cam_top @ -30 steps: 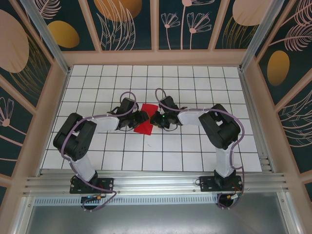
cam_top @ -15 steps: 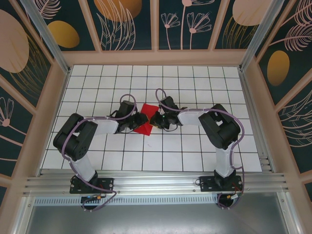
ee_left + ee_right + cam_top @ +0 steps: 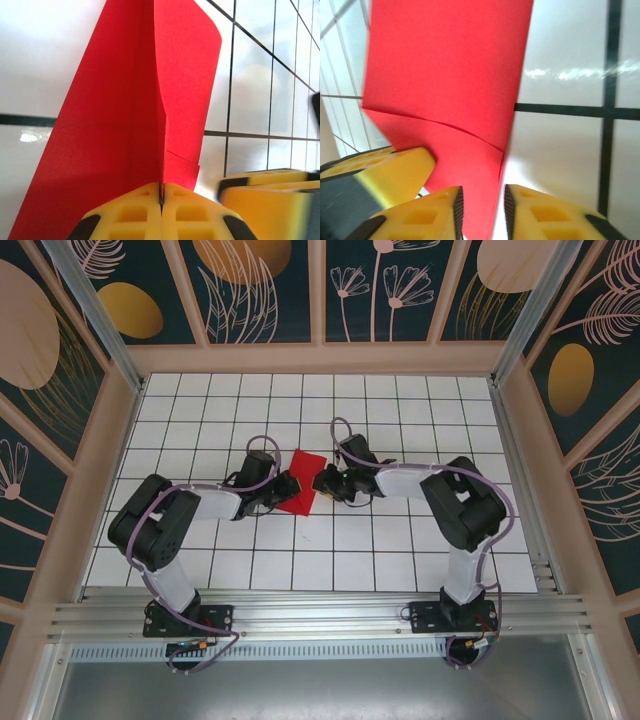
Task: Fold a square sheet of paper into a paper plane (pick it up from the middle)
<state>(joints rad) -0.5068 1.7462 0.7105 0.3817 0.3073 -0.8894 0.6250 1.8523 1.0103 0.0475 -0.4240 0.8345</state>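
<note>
The sheet of red paper lies on the glossy white tiled table, near the middle of its dark-lined grid, with a gripper on either side of it. It is no longer a flat square: it is creased into a long wedge of thin, matte, bright red paper. In the left wrist view one flap stands up along a sharp centre crease, its far corner softly rounded, and a small extra fold sits close to the fingers. The left gripper has its yellow, waffle-pocketed plastic fingers pressed tight together, and the raised flap at the crease is pinched in the seam between them. The right gripper comes in from the opposite side. Its yellow fingers, edged with dark ribbed pads, stand a little apart. The straight edge of the paper runs into the gap between them, with a sliver of white tile showing beside it, so the jaws are not clamped on the sheet. In that view one layer of paper overlaps another along a gently curved edge. A blurred finger of the other gripper sits just beside the paper in each wrist view.
</note>
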